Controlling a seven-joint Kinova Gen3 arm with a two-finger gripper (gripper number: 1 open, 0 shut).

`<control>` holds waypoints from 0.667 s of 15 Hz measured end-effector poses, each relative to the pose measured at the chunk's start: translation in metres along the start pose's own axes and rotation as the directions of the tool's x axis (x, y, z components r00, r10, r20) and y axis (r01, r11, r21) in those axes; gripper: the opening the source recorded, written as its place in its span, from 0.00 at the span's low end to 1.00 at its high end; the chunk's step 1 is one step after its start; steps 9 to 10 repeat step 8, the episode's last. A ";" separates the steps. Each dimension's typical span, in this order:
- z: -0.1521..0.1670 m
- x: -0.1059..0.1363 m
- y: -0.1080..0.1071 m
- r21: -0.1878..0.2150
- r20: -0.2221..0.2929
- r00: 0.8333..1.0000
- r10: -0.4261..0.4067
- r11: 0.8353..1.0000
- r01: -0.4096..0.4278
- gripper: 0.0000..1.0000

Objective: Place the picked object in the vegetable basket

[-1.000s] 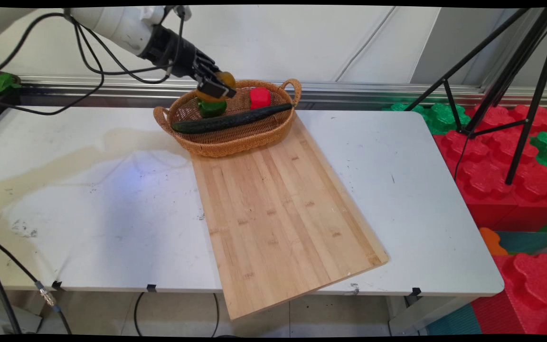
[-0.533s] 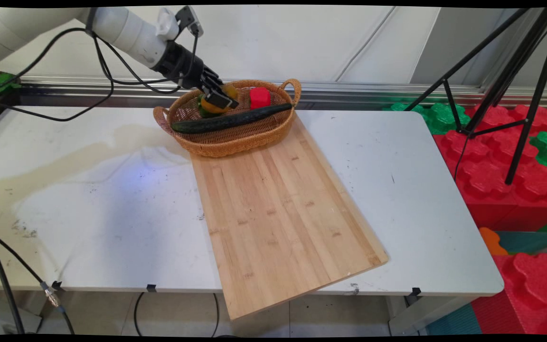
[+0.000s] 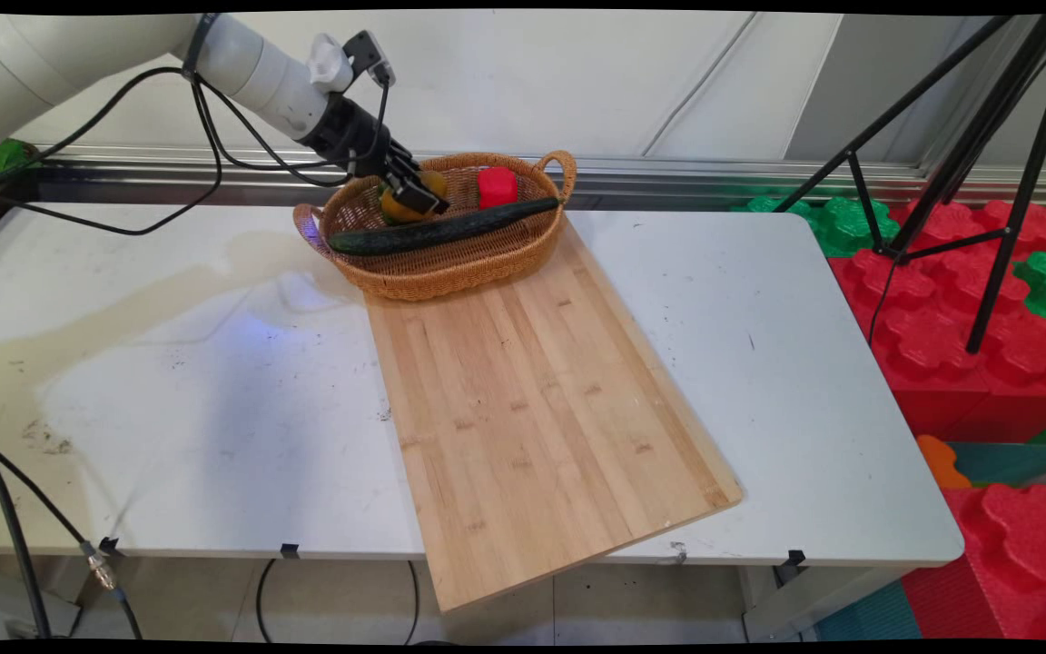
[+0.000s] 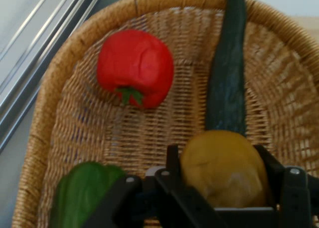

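Even bright light, soft arm shadow on table [image 3: 169, 381] left of basket [image 3: 450, 272]; hand view soft, blurrier toward edges.

From my hand view, the green pepper [image 4: 82, 193] is cut off by the bottom edge and partly hidden behind my linkage. The yellow pepper [image 4: 222, 168] hides the cucumber's [image 4: 228, 78] near end. The basket [image 4: 65, 88] runs past the picture's edges. In the main view, my gripper [image 3: 414, 193] covers much of the yellow pepper.

Basket [image 3: 450, 272] on board's [image 3: 532, 400] far end, cucumber [image 3: 441, 228] in basket, w/ pepper [image 4: 134, 68] behind
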 end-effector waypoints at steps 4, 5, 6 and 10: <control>0.011 -0.001 -0.011 0.016 0.004 1.000 0.016 1.000 -0.016 0.00; 0.012 0.000 -0.012 0.019 0.001 1.000 0.023 1.000 -0.023 1.00; 0.013 0.002 -0.014 0.022 -0.005 0.999 0.031 0.999 -0.031 1.00; 0.015 0.003 -0.016 0.027 -0.013 0.999 0.044 0.999 -0.044 1.00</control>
